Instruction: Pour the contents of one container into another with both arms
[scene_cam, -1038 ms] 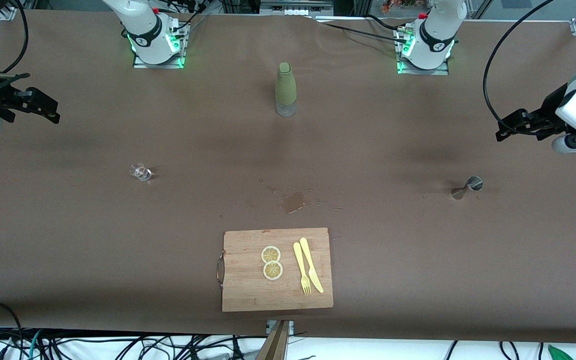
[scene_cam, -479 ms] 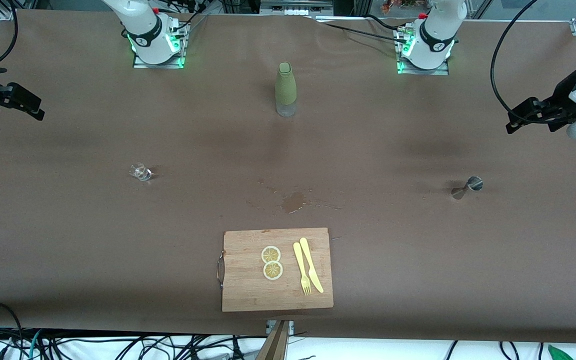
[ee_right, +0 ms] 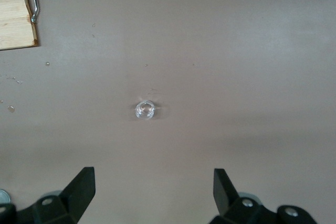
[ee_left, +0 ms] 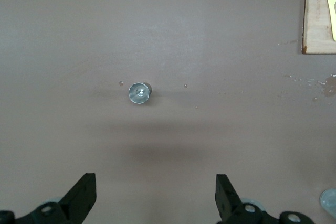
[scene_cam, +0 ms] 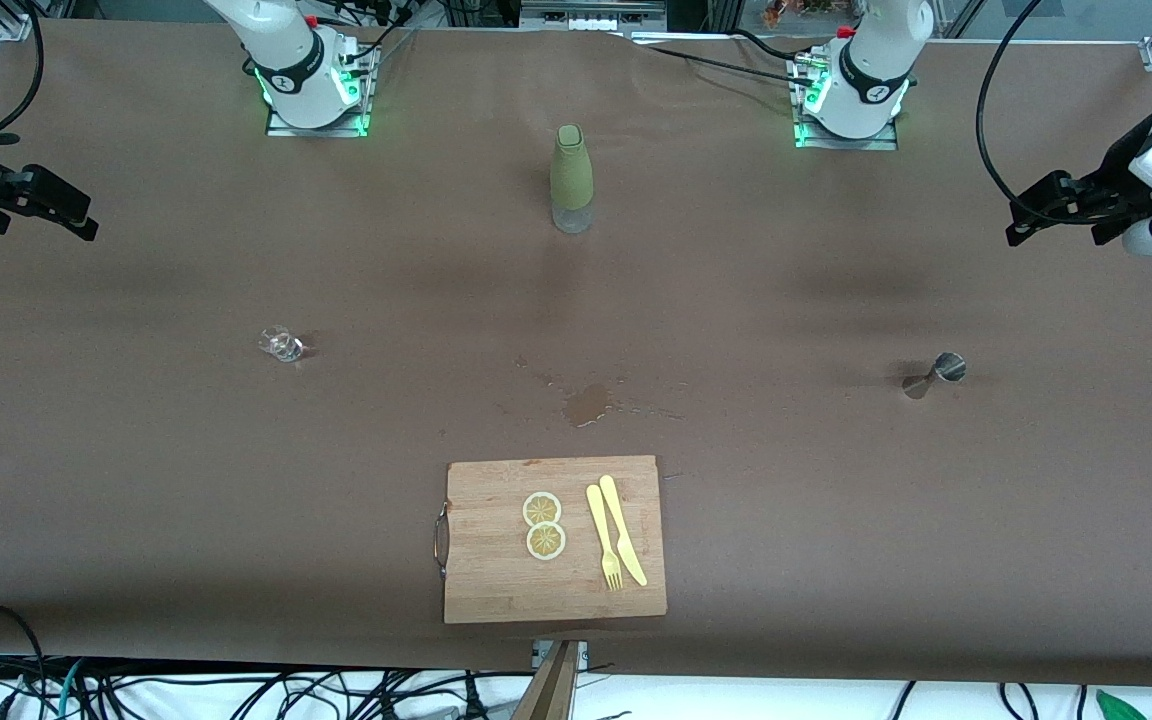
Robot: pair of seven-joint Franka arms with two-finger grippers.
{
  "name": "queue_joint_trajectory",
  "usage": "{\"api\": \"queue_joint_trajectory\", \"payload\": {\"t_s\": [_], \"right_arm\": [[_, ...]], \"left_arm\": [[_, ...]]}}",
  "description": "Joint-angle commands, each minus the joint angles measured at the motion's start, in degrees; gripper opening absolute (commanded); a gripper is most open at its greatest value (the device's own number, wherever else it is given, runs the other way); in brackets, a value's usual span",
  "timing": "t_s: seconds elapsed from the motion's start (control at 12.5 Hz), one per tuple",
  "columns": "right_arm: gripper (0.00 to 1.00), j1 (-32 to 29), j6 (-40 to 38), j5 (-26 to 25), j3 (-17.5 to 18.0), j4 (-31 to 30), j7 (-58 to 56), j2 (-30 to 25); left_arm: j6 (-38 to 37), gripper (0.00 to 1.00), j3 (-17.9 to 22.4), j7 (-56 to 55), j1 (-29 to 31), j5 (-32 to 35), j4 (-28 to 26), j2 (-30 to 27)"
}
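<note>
A small clear glass (scene_cam: 282,345) stands on the brown table toward the right arm's end. It also shows in the right wrist view as the glass (ee_right: 145,110), well clear of my open right gripper (ee_right: 154,190). A metal jigger (scene_cam: 936,375) stands toward the left arm's end. In the left wrist view the jigger (ee_left: 139,86) is likewise apart from my open left gripper (ee_left: 156,192). The right gripper (scene_cam: 71,212) hangs over its end of the table and the left gripper (scene_cam: 1031,215) over the other. Neither holds anything.
A green sleeved bottle (scene_cam: 572,178) stands upright midway between the arms' bases. A wooden cutting board (scene_cam: 496,580) near the front camera carries two lemon slices (scene_cam: 543,525), a yellow fork (scene_cam: 603,550) and a knife (scene_cam: 624,540). A wet puddle (scene_cam: 586,404) lies beside the board.
Both grippers have drawn outward toward their table ends and toward the bases' side, the left one more. In the last half second they barely shifted. Nothing on the table moved.
</note>
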Motion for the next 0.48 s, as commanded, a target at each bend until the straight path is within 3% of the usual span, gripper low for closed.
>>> {"api": "queue_joint_trajectory", "payload": {"t_s": [0.0, 0.4], "right_arm": [[1.00, -0.1, -0.4, 0.8, 0.3, 0.1, -0.1, -0.5], [1.00, -0.1, -0.5, 0.9, 0.6, 0.1, -0.1, -0.5]], "left_arm": [[-2.0, 1.00, 0.8, 2.4, -0.4, 2.1, -0.6, -0.5], [-2.2, 1.00, 1.0, 3.2, -0.1, 2.1, -0.3, -0.1]]}}
